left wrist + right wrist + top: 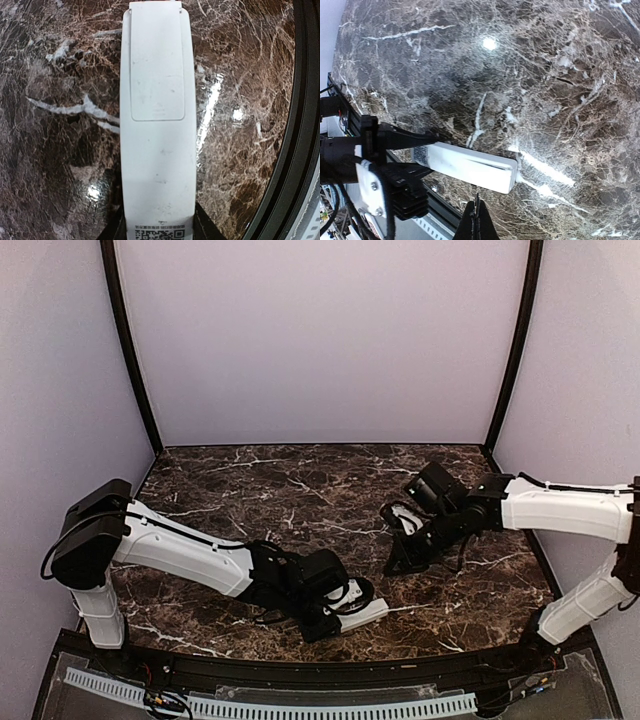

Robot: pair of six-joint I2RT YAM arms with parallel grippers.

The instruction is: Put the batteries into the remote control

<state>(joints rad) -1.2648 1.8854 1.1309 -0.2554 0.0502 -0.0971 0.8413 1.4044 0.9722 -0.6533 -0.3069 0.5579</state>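
White plastic, slim and bar-shaped, the remote control (pixel 157 150) lies back-up near the front edge of the table, well away from the left arm's base and pointing away from it. Its long battery lid (pixel 157 65) sits flush in the back, closed, and a printed code sticker (pixel 160 233) shows at the end nearest the wrist. The left claw (pixel 412 155) is clamped on that sticker end, one dark finger on each long side, so most of the remote sticks out free beyond it. The remote hangs low over the dark brown marble tabletop (pixel 300 490) with a shadow beside it; whether its far end touches the stone cannot be told. The right claw (pixel 477 210) hovers well apart from the remote, to its right and farther back, pointing down at the marble, its two fingers pressed together with nothing seen between them. A black rail (pixel 295 150) runs along the table's near edge, and pale lilac walls (pixel 320 340) close in the back and sides.
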